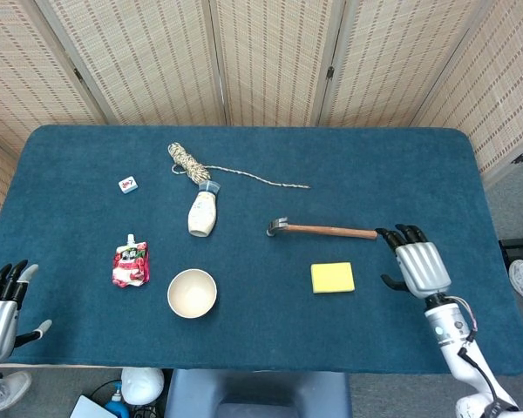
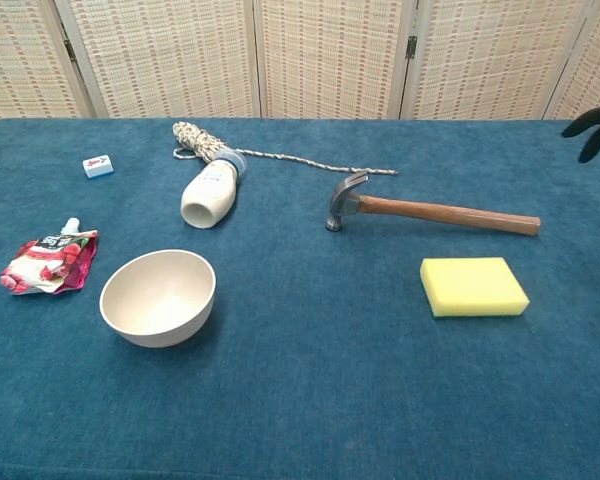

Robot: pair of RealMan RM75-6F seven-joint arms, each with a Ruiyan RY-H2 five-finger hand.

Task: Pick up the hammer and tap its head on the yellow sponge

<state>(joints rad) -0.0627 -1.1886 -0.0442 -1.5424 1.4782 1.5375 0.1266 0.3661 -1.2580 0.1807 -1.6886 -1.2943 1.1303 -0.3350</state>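
Observation:
The hammer (image 1: pixel 322 230) lies flat mid-table, metal head to the left, wooden handle (image 2: pixel 448 214) pointing right. Just in front of it sits the yellow sponge (image 1: pixel 332 277) (image 2: pixel 473 286). My right hand (image 1: pixel 416 264) hovers open, fingers spread, just right of the handle's end and holding nothing; only its dark fingertips (image 2: pixel 592 124) show at the right edge of the chest view. My left hand (image 1: pixel 0 309) is open at the table's front left corner, far from both objects.
A cream bowl (image 1: pixel 192 293) sits front left of centre, a red pouch (image 1: pixel 130 265) further left. A white bottle (image 1: pixel 202 212) lies beside a bundle of twine (image 1: pixel 187 162) whose loose cord (image 1: pixel 261 178) trails right behind the hammer. A small tile (image 1: pixel 128 184) is far left.

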